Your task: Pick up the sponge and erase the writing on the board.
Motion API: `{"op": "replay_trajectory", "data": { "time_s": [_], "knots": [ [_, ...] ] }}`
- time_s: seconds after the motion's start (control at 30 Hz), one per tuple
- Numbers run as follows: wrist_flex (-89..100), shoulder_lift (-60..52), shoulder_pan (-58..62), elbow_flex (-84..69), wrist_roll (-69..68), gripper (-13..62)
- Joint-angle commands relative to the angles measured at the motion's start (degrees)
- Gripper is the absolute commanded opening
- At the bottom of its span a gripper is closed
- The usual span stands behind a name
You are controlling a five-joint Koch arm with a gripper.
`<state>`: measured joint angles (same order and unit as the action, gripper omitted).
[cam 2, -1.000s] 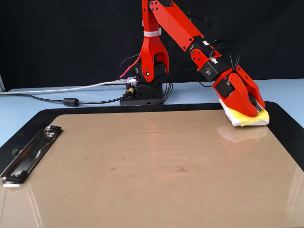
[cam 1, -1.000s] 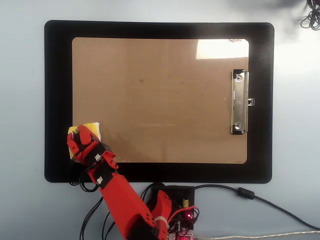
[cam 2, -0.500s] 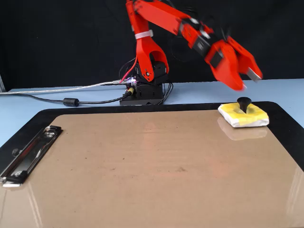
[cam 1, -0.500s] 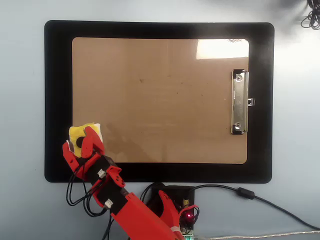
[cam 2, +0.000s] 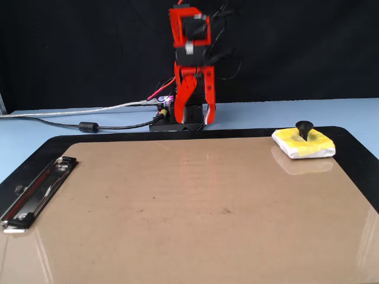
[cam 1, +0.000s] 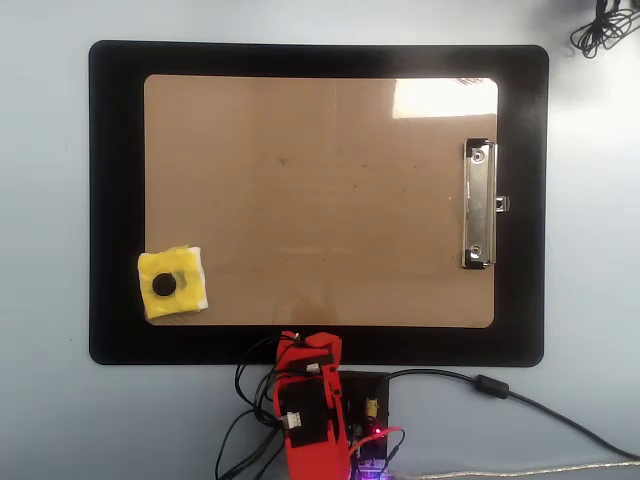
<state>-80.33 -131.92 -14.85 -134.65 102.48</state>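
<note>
One sponge (cam 1: 174, 284) on board (cam 1: 320, 200) at 8 o'clock corner in overhead view, edge overhanging black mat (cam 1: 115, 200); no legible writing on board; arm folded over base at 6 o'clock; gripper (cam 2: 195, 121) pointing down, fingers spread, empty.

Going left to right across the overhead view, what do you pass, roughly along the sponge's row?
Black mat's left border → sponge at the board's lower left corner → bare tan board with no writing visible → silver metal clip → black mat's right border.
</note>
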Motion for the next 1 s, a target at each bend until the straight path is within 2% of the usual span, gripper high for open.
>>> {"op": "replay_trajectory", "data": {
  "time_s": [0.0,0.37,0.6,0.8,0.97],
  "knots": [
    [-1.41,-2.81,-0.79,-0.18,-0.18,33.8],
    [-15.47,-2.9,-0.35,-2.46,-3.08,34.0],
    [-15.56,-2.9,2.46,-5.19,-7.65,33.9],
    [-15.56,-2.81,10.37,-5.71,-7.91,34.0],
    [-15.56,-2.72,10.72,-5.45,-8.79,34.3]
  ]
}}
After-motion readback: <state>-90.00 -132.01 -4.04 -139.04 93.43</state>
